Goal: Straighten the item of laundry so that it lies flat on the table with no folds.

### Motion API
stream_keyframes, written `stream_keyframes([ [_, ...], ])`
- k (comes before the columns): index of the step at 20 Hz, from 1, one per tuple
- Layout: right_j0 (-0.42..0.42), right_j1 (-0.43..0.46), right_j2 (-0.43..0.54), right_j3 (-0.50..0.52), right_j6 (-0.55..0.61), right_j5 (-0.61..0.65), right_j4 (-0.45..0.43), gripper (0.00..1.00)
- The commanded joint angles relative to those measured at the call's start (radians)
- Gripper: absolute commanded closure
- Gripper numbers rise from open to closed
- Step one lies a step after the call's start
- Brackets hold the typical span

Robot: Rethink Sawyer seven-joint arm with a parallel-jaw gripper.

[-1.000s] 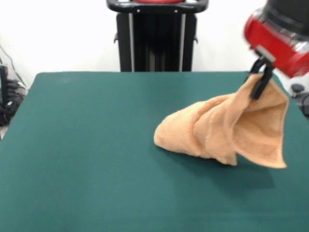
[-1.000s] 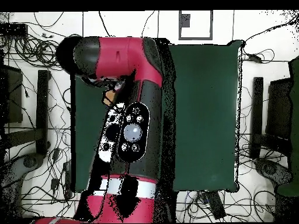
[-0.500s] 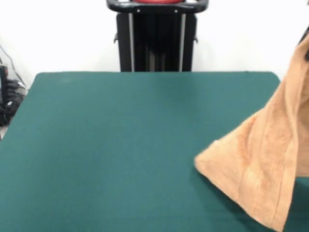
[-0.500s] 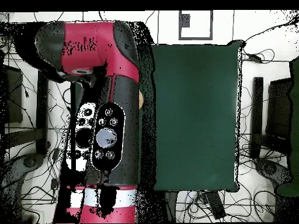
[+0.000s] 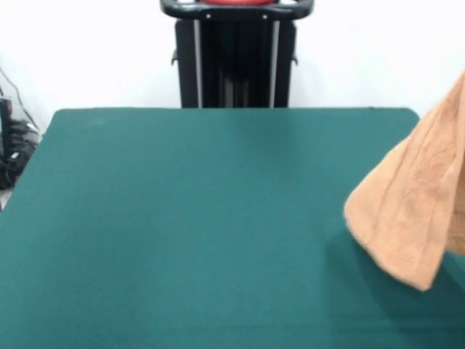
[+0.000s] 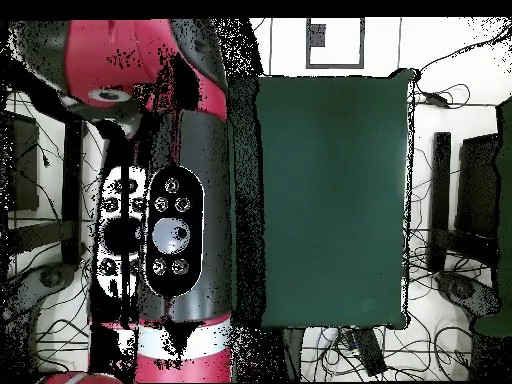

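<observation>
Towel [image 5: 414, 211] is hanging limp at the desk's [image 5: 182, 218] right edge, soft and light, best pinched by a corner; claw out of view, towel held.

Red and black arm [image 6: 165, 200] over the left part of the dark green table [image 6: 335, 190].

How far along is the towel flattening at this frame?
Nothing looks finished. In the front view the towel hangs draped in the air at the table's right side, its top cut off by the picture's edge and its lower corner dangling above the green top, so it is lifted, not spread. The overhead view shows only the arm over that side; the tool is not in view. Still left: laying the towel down flat without folds.
</observation>
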Motion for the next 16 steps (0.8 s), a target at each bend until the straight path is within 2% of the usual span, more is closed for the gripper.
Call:
stream_keyframes([
  [1, 0.021, 0.074, 0.018, -0.01, 0.327, 0.053, 0.046, 1.0],
  [3, 0.024, 0.043, 0.027, 0.08, 0.283, -0.025, 0.03, 1.0],
  [6, 0.01, -0.071, 0.038, 0.33, 0.106, -0.196, -0.02, 1.0],
  [8, -0.009, -0.136, 0.036, 0.448, 0.01, -0.253, -0.037, 1.0],
  [12, -0.056, -0.217, 0.042, 0.568, -0.125, -0.296, -0.056, 1.0],
  [16, -0.108, -0.267, 0.071, 0.628, -0.204, -0.311, -0.053, 1.0],
])
